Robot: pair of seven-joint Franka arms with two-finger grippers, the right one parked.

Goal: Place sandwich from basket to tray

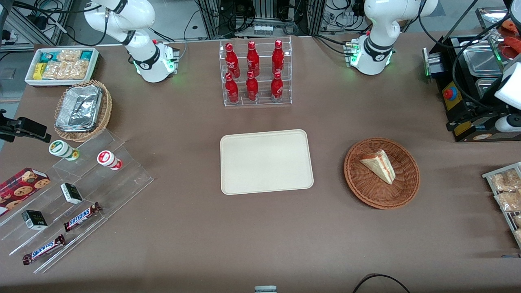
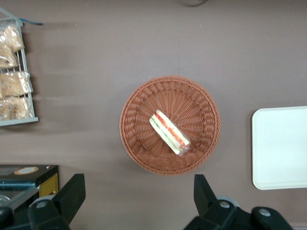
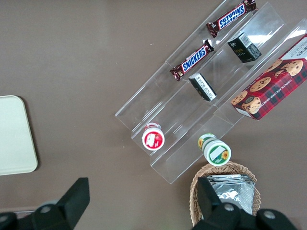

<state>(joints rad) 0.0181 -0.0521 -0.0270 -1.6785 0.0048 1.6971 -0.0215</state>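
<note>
The sandwich (image 1: 379, 165) is a pale bread wedge with red and green filling, lying in the round reddish-brown wicker basket (image 1: 366, 191). The cream tray (image 1: 266, 162) lies flat and bare beside the basket, toward the parked arm's end. In the left wrist view the sandwich (image 2: 169, 132) lies near the middle of the basket (image 2: 139, 100), with the tray's edge (image 2: 280, 148) beside it. My left gripper (image 2: 139, 196) is open and empty. It hangs high above the bare table, farther from the front camera than the basket, touching nothing.
A clear rack of red bottles (image 1: 256, 73) stands farther back than the tray. A black machine (image 1: 472, 89) and a wire rack of snack packets (image 1: 506, 191) flank the basket at the working arm's end. An acrylic display of candy bars (image 1: 77, 191) lies toward the parked arm's end.
</note>
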